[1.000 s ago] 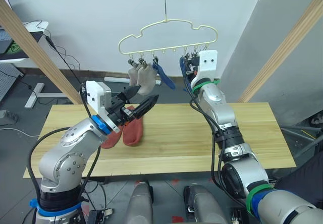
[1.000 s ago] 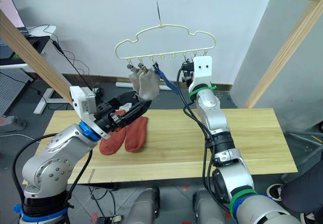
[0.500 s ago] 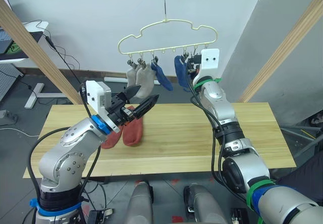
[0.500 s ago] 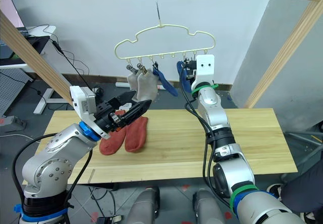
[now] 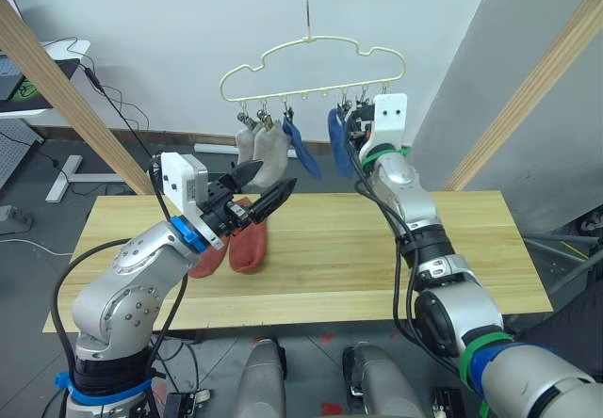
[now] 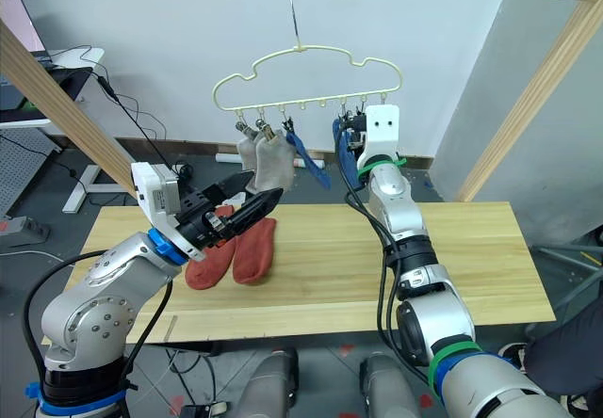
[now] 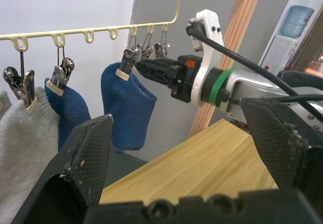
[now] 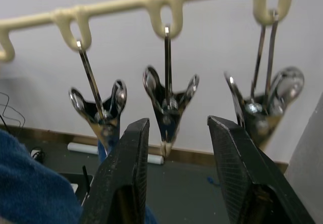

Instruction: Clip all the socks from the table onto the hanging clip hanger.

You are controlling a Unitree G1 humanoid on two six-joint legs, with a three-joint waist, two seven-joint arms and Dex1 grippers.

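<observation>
Hanging from the clip hanger: two grey socks and two blue socks, each pinched at the cuff so it drops clear of the table. Two red socks lie flat on the table, prob. next to go. Right gripper is up at the hanger's right end, fingers apart w/ nothing between them; we judge it sits there to work the free clips. Left gripper hovers above the red socks, fingers spread, empty.

Right wrist view gives what head views can't: three metal clips close up, the middle one lined up w/ the finger gap. Left wrist view shows the 4th sock's cuff seated in its clip, right gripper just beside it.
</observation>
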